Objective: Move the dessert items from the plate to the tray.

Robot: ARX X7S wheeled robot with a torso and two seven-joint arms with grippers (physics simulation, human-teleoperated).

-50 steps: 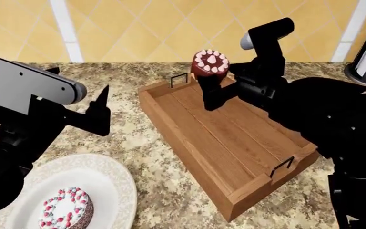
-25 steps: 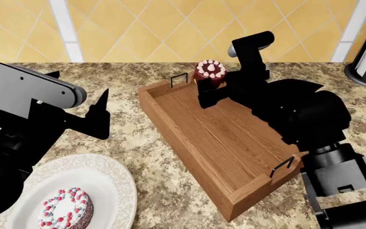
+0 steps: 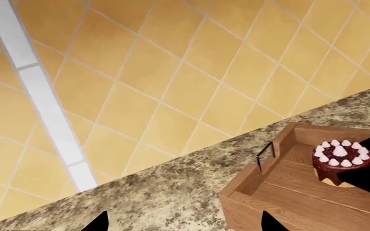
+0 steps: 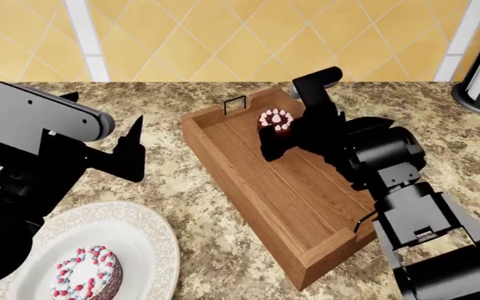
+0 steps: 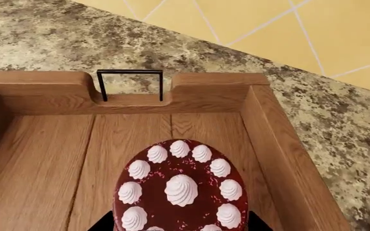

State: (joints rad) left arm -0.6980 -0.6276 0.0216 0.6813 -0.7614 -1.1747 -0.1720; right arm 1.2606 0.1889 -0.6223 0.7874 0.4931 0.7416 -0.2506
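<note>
Lowered since the earlier frame, the right gripper [image 4: 271, 139] is closed around a frosted cake [image 4: 275, 120], now inside the far end of the tray [image 4: 307, 206] at upper centre. At left, the left gripper [image 4: 132, 150] hangs open and empty over the worktop [image 4: 182, 194]; a second cake [image 4: 87, 274] sits on the plate [image 4: 144, 234], lower left

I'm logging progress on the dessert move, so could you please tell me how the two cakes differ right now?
The held cake sits between the right gripper fingers, low inside the far end of the tray; the plate cake lies untouched on the plate. The held cake has a dark top ringed with white dollops around a central one; the plate cake has a pale frosted top dotted red and blue. Both are small, round and dark-sided.
</note>
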